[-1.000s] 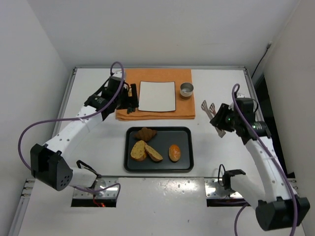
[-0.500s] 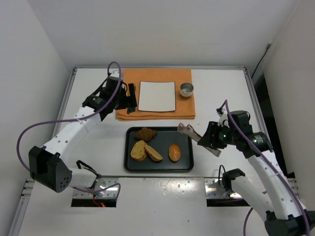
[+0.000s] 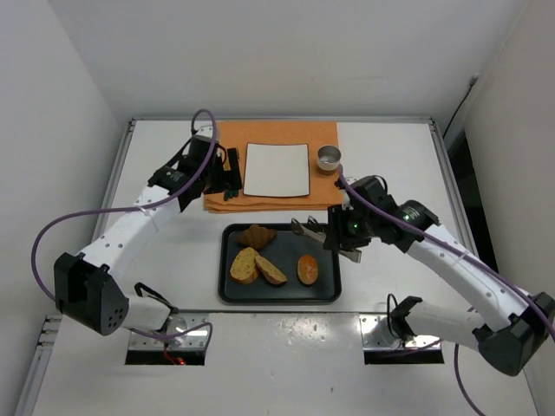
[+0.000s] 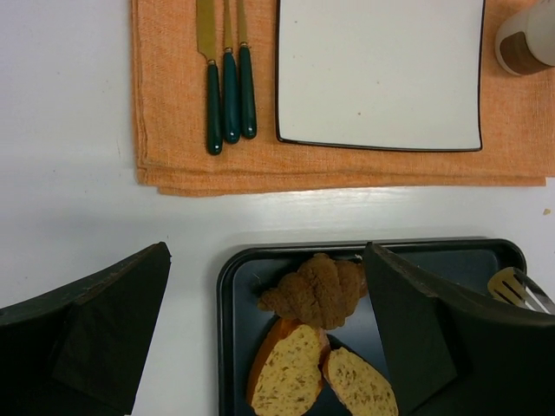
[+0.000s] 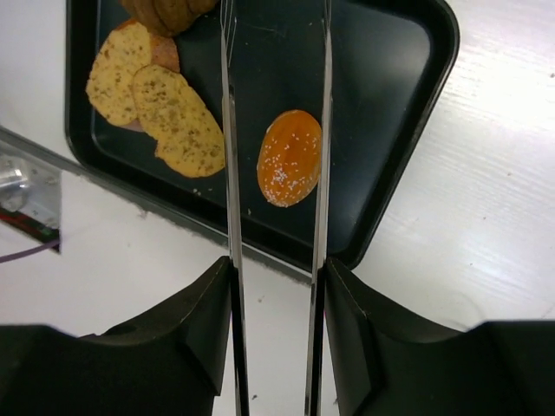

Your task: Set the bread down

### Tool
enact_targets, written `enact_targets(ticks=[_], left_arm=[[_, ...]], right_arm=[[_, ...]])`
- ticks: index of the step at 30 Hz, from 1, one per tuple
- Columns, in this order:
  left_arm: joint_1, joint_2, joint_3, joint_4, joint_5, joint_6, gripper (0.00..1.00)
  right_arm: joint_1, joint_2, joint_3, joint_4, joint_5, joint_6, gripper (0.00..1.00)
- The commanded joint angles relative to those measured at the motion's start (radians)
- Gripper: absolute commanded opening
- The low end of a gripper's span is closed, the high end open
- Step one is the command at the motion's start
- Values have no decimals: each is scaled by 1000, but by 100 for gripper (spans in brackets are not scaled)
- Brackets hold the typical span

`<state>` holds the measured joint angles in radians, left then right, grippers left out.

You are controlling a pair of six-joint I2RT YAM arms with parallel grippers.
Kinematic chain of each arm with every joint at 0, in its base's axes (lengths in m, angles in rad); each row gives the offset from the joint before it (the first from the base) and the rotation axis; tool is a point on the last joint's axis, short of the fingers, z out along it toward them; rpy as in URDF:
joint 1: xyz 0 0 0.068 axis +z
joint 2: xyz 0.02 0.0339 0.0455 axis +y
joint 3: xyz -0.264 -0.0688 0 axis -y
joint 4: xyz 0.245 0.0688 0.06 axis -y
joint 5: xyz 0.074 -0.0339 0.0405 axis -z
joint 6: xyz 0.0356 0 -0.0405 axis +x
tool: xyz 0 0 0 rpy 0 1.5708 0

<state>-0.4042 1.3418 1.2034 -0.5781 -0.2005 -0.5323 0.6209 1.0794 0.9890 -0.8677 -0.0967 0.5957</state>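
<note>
Over on the left, the left gripper (image 3: 230, 176) hangs above the left edge of the orange mat (image 3: 323, 189), just by the three green-handled pieces of cutlery (image 4: 227, 95). Its fingers are spread wide and there's nothing between them. The white square plate (image 3: 277, 169) sits in the middle of the mat, and a small metal cup (image 3: 328, 158) is at its right corner.

In front of the mat is the black tray (image 3: 325, 292). The dark croissant (image 3: 257, 235) is at the tray's back left. Two toasted slices (image 3: 245, 264) lie just in front of it, and the glossy orange roll (image 3: 308, 269) lies alone to their right.

Now the right gripper (image 5: 273, 321): it's clamped on a pair of metal tongs (image 5: 230, 173), with the blades parted and reaching over the tray's back right area. From the wrist, the roll shows between the two blades. It isn't pinched, and both breads lie on the tray.
</note>
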Motion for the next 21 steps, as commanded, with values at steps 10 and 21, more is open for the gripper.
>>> enact_targets(ticks=[10,21], left_arm=[[10,20,22,11,-8,-8,100],[10,20,22,11,-8,-8,100]], right_arm=[[270,18,80,-163,302,206,47],[401,-3,56,-194,281,332,52]])
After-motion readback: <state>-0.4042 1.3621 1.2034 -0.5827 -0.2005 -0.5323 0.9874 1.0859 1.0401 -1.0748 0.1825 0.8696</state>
